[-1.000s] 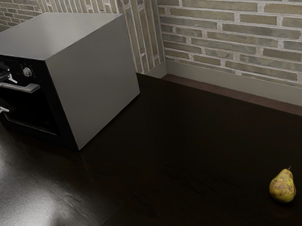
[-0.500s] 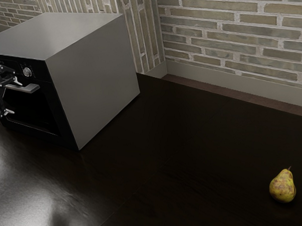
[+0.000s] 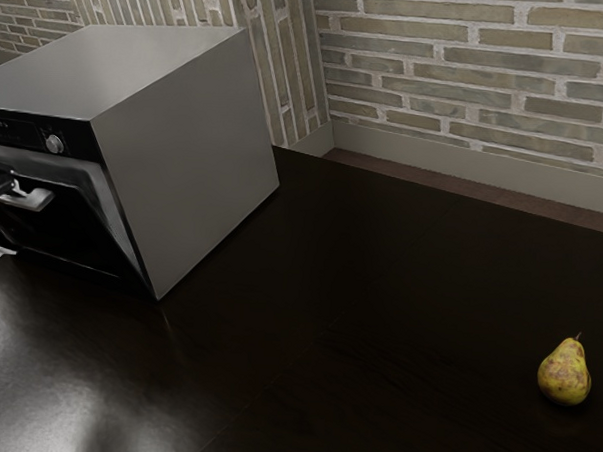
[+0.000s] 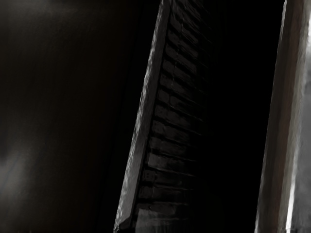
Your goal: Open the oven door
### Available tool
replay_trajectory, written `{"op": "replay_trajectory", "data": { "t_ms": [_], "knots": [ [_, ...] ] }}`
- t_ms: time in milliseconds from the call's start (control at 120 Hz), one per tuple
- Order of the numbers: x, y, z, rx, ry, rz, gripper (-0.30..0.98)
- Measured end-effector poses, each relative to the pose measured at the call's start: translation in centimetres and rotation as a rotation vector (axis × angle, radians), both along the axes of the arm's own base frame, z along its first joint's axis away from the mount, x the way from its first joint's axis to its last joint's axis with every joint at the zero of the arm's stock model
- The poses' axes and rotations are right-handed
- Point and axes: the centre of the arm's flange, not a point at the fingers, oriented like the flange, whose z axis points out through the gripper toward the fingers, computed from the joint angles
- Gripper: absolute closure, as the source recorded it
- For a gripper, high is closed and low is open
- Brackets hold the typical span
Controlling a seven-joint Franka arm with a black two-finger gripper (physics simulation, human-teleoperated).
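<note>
1. The grey metal box-shaped oven (image 3: 184,161), with a black front and a round silver knob (image 3: 54,143), stands on the dark glossy tabletop (image 3: 379,289), its rear lower corner near the tabletop's far edge by the brick wall (image 3: 468,73).
2. The black oven door (image 3: 69,228) is partly open: its top leans outward, a gap shows along its top and side, and its bottom edge lies low by the oven's foot.
3. The black two-finger gripper (image 3: 11,220) is at the silver bar handle (image 3: 27,200). The jaws are wide, one fingertip up by the handle, the other well below; whether either touches it I cannot tell.
4. In the wrist view, a narrow grey edge (image 4: 141,121) slants beside a ribbed dark surface; I cannot tell which part it belongs to.
5. Open tabletop stretches between the oven's side wall and the yellow-green, brown-speckled pear (image 3: 564,375), which lies well apart, toward the exterior view's right.
6. Against half a second ago, the door's top has swung outward, and the gripper and handle are lower and farther toward the exterior view's left. The oven's body and the pear have not moved.
</note>
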Motion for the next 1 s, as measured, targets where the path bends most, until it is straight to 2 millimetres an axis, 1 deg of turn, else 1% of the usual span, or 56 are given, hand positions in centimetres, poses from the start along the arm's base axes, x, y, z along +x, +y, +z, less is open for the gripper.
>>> {"op": "replay_trajectory", "data": {
  "t_ms": [100,167,233,333,375,417,450,483,500,533,558,567,575,592,625,642,658,675,692,717,742,767,800,817,833,867,892,942,1000],
  "knots": [
    [-3.1,-1.0,-0.7,-0.001,-0.005,0.025,0.00],
    [-5.6,-1.7,-1.3,-0.001,-0.009,0.048,0.00],
    [-8.7,-2.5,-1.8,0.002,-0.017,0.082,0.00],
    [-14.1,-4.7,-2.6,0.020,-0.044,0.141,0.00],
    [-16.0,-5.9,-2.6,0.045,-0.054,0.168,0.00],
    [-17.2,-6.9,-2.3,0.070,-0.064,0.184,0.00],
    [-17.4,-7.5,-2.2,0.083,-0.065,0.181,0.00],
    [-16.6,-8.3,-1.8,0.103,-0.053,0.154,0.00],
    [-15.7,-8.9,-0.8,0.123,-0.052,0.126,0.00],
    [-13.5,-10.8,3.6,0.197,-0.054,0.040,0.00],
    [-11.4,-13.5,8.0,0.267,-0.051,-0.054,0.01],
    [-10.7,-14.7,9.6,0.289,-0.052,-0.090,0.00],
    [-9.8,-16.4,11.6,0.315,-0.057,-0.143,0.01],
    [-8.3,-20.1,14.9,0.358,-0.065,-0.243,0.01],
    [-6.1,-27.7,19.9,0.419,-0.076,-0.449,0.01],
    [-4.6,-31.5,22.0,0.430,-0.081,-0.567,0.01],
    [-3.1,-35.0,23.7,0.431,-0.078,-0.683,0.01],
    [-1.7,-38.1,24.8,0.425,-0.067,-0.790,0.01],
    [-0.4,-40.8,25.5,0.418,-0.050,-0.883,0.01],
    [1.4,-44.8,25.3,0.399,-0.008,-1.012,0.01],
    [2.8,-47.8,24.4,0.384,0.047,-1.099,0.01],
    [4.0,-49.9,23.1,0.371,0.107,-1.158,0.00],
    [5.7,-51.6,20.8,0.351,0.197,-1.203,0.00],
    [6.5,-51.8,19.8,0.338,0.238,-1.212,0.00],
    [7.5,-51.5,18.7,0.318,0.275,-1.214,0.00],
    [9.4,-49.9,16.7,0.269,0.344,-1.202,0.00],
    [10.3,-49.0,15.6,0.243,0.386,-1.191,0.00],
    [11.1,-47.9,13.7,0.210,0.454,-1.179,0.00],
    [11.1,-47.5,12.7,0.189,0.501,-1.177,0.00]
  ]
}}
